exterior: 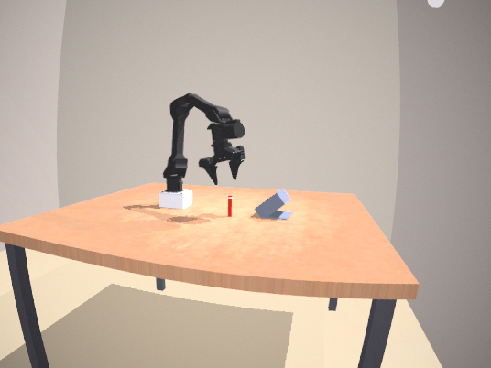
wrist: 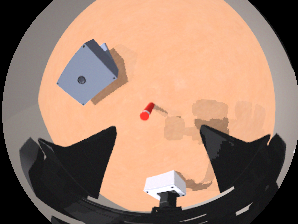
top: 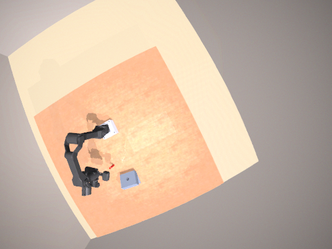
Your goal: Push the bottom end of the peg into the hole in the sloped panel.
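The red peg [top: 111, 166] [exterior: 230, 207] [wrist: 147, 111] stands upright on the desk [top: 155, 124] [exterior: 275, 256] [wrist: 200, 60], inward from its edges. Just beside it, the blue-gray sloped panel [top: 129, 179] [exterior: 274, 203] [wrist: 87, 74] lies nearer the desk's bottom edge in the top view. The gripper [top: 101, 180] [exterior: 225, 182] [wrist: 160, 129], fingers wide and holding nothing, hangs above the desk.

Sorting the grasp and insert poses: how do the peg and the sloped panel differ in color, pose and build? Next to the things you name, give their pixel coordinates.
The peg [top: 111, 166] [exterior: 230, 207] [wrist: 148, 111] is red; the sloped panel [top: 133, 183] [exterior: 278, 201] [wrist: 95, 70] is blue-gray. The peg stands upright, while the panel's face leans. The peg is a slim solid post; the panel is a broad block with one dark hole in its face. Both are on the table, outside the hand's grasp.
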Available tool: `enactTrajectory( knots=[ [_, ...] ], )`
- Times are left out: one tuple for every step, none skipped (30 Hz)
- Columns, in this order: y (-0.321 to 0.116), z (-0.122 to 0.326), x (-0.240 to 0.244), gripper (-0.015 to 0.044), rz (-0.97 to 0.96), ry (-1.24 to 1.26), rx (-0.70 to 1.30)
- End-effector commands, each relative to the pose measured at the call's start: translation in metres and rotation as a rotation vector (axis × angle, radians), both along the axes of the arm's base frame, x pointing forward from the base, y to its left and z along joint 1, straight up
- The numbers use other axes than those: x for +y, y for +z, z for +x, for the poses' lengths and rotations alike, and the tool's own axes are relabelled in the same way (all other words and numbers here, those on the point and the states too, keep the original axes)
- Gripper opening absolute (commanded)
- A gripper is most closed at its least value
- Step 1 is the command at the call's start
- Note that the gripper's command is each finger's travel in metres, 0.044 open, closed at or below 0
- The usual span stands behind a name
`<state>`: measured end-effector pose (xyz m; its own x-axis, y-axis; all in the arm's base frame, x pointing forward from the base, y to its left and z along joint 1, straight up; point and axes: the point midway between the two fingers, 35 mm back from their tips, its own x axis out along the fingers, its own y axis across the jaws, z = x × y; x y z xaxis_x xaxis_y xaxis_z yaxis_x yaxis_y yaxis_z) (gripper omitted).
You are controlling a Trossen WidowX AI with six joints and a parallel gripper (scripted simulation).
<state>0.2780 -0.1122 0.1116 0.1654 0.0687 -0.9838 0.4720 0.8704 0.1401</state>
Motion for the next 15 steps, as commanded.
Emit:
enactTrajectory(
  knots=[
    [-0.012, 0.005, 0.008, 0.0440, -0.028, 0.079, 0.042],
    [-0.014, 0.007, 0.010, 0.0440, -0.035, 0.097, 0.051],
    [-0.016, 0.008, 0.012, 0.0440, -0.042, 0.115, 0.060],
    [-0.019, 0.009, 0.014, 0.0440, -0.048, 0.134, 0.069],
    [-0.021, 0.010, 0.016, 0.0440, -0.055, 0.152, 0.078],
    [-0.023, 0.011, 0.018, 0.0440, -0.062, 0.171, 0.087],
    [-0.026, 0.012, 0.020, 0.0440, -0.069, 0.189, 0.096],
    [-0.028, 0.013, 0.022, 0.0440, -0.076, 0.208, 0.105],
    [-0.030, 0.014, 0.024, 0.0440, -0.083, 0.227, 0.114],
    [-0.032, 0.014, 0.026, 0.0440, -0.088, 0.238, 0.120],
    [-0.033, 0.014, 0.027, 0.0440, -0.091, 0.247, 0.124],
    [-0.033, 0.015, 0.028, 0.0440, -0.093, 0.252, 0.126],
    [-0.033, 0.015, 0.028, 0.0440, -0.094, 0.254, 0.127],
    [-0.033, 0.015, 0.028, 0.0440, -0.094, 0.254, 0.127],
    [-0.033, 0.015, 0.028, 0.0440, -0.094, 0.254, 0.127]
  ],
)
